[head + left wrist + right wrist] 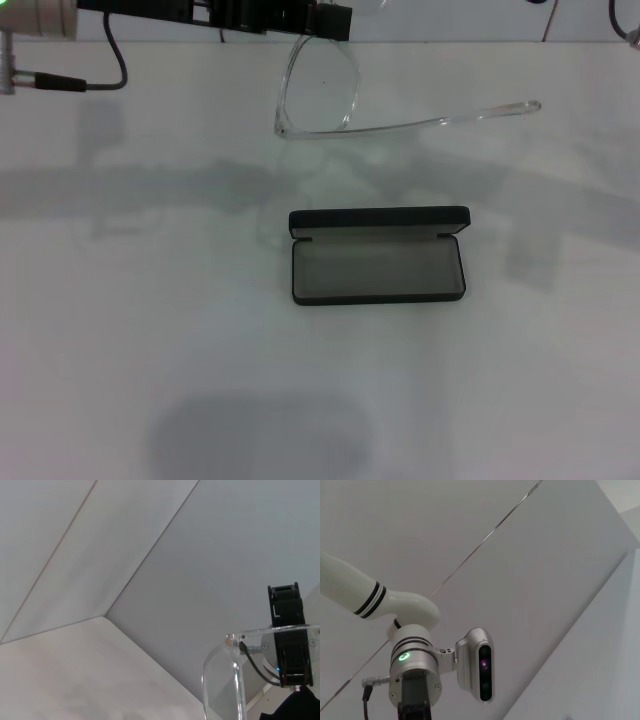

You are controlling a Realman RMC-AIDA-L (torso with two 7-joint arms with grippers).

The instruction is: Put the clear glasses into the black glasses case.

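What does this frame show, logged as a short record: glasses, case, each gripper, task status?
glasses: fully transparent plastic clear glasses, held up above the table, one temple arm extended toward the robot's right
case: flat rectangular black glasses case, lid open, grey lining, nothing inside
left gripper: at the top edge, shut on the glasses frame
right gripper: not in view
status: glasses not yet in case

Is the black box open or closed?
Open. The black glasses case lies with its lid up and grey lining showing, nothing inside.
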